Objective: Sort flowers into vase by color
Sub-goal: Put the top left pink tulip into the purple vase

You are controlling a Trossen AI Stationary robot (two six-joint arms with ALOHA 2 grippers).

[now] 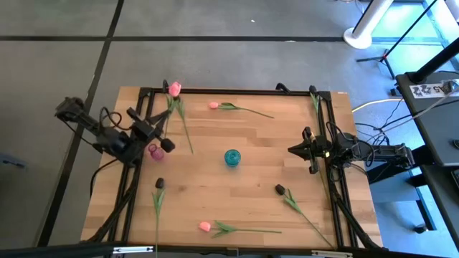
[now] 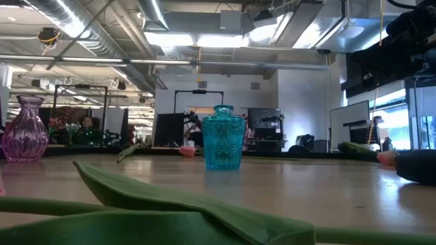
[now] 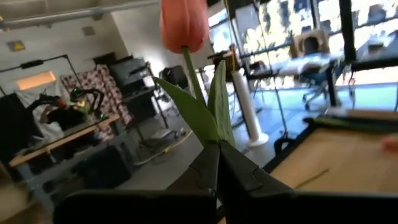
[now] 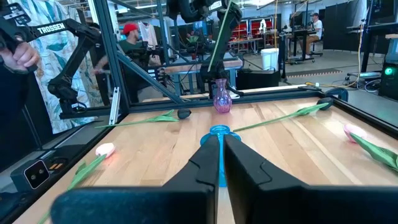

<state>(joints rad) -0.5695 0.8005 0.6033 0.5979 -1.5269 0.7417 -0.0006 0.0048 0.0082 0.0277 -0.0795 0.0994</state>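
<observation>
My left gripper (image 1: 163, 127) hangs over the desk's (image 1: 237, 183) left side, jaws clamped on the stem of a pink tulip (image 1: 174, 89) whose bud points to the far edge. Just beside it stands the pink vase (image 1: 155, 151). The teal vase (image 1: 232, 158) sits mid-desk. My right gripper (image 1: 292, 150) waits at the right side, jaws closed on nothing. Two more pink tulips (image 1: 205, 226) and several dark tulips (image 1: 280, 190) lie flat, well apart.

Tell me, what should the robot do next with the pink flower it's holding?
Probably lower it stem-first into the pink vase. The left claw is shut on the pink flower, holding it close above that vase, and the colors match. The right claw just waits.
</observation>
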